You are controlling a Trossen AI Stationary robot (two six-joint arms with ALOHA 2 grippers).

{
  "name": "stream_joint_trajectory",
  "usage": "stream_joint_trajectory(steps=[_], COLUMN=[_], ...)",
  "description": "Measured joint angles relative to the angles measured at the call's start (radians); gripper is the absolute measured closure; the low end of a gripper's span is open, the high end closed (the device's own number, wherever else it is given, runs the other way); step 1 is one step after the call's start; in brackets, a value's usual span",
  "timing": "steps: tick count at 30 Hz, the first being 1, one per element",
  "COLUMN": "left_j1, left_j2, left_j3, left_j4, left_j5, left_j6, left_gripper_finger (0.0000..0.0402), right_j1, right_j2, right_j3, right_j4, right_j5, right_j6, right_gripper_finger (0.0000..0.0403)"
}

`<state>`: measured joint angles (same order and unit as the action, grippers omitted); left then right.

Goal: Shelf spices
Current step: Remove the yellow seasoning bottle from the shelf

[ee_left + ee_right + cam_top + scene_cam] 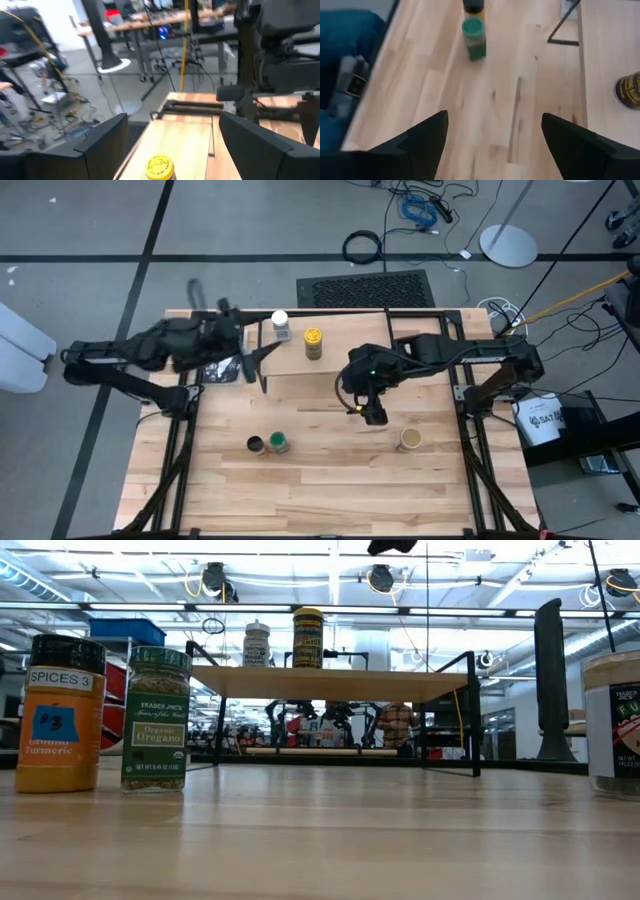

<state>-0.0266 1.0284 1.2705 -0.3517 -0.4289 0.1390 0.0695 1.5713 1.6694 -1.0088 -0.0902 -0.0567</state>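
A: Where did the left tool [258, 368] sit?

B: It hung at the left end of the shelf [340, 360], its two dark fingers [95, 145] spread wide with nothing between them. The yellow-lidded jar [313, 343] stood on the plank just ahead of it, and the white-lidded jar [280, 325] stood on the plank too, a little behind and to the side of those fingers.

A: And the right tool [372, 412]?

B: It hovered over the tabletop [320, 490] in front of the shelf, fingers [427, 137] likewise parted and empty. The green-lidded oregano jar [279, 443] stood well off to that tool's side, toward the left arm, touching or nearly touching the dark-lidded turmeric jar [256, 444] (orange-bodied, its label reading "Spices 3" from table height). The tan-lidded jar [409, 440] stood near the tool on its other side, just toward the front edge.

A: So how many were on the shelf?

B: Two on the light wood plank, the white and the yellow side by side and upright; three upright on the tabletop below, in front of it. A dark packet [220, 370] lay beneath the left arm, mostly hidden.

A: Did either tool touch a jar?

B: No, both were clear of every jar.
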Motion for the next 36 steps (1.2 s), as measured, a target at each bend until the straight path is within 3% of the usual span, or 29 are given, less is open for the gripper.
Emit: stream_joint_trajectory(steps=[5,10,15,19,23,29,36], left_j1=[0.156,0.274,0.382,0.442,0.474,0.477,0.476], left_j2=[0.08,0.152,0.199,0.228,0.283,0.355,0.409], left_j3=[0.0,0.0,0.0,0.013,0.068,0.141,0.151], left_j4=[0.003,0.012,0.01,-0.005,-0.09,-0.165,-0.236], left_j5=[0.216,0.283,0.485,0.588,0.665,0.694,0.759], left_j6=[0.003,0.033,0.034,0.033,0.046,0.08,0.088], left_gripper_finger=[0.0077,0.0077,0.0077,0.0077,0.0077,0.0077,0.0077], right_j1=[-0.053,-0.141,-0.241,-0.314,-0.354,-0.373,-0.372], right_j2=[-0.005,-0.064,-0.155,-0.22,-0.254,-0.263,-0.263], right_j3=[-0.001,-0.001,-0.001,-0.001,-0.001,-0.001,-0.001], right_j4=[-0.075,-0.128,-0.114,-0.102,-0.101,-0.094,-0.095], right_j5=[0.107,0.116,0.116,0.118,0.115,0.11,0.062], right_j6=[-0.034,-0.058,-0.134,-0.152,-0.166,-0.179,-0.205], right_gripper_finger=[0.0094,0.0094,0.0094,0.0094,0.0094,0.0094,0.0094])
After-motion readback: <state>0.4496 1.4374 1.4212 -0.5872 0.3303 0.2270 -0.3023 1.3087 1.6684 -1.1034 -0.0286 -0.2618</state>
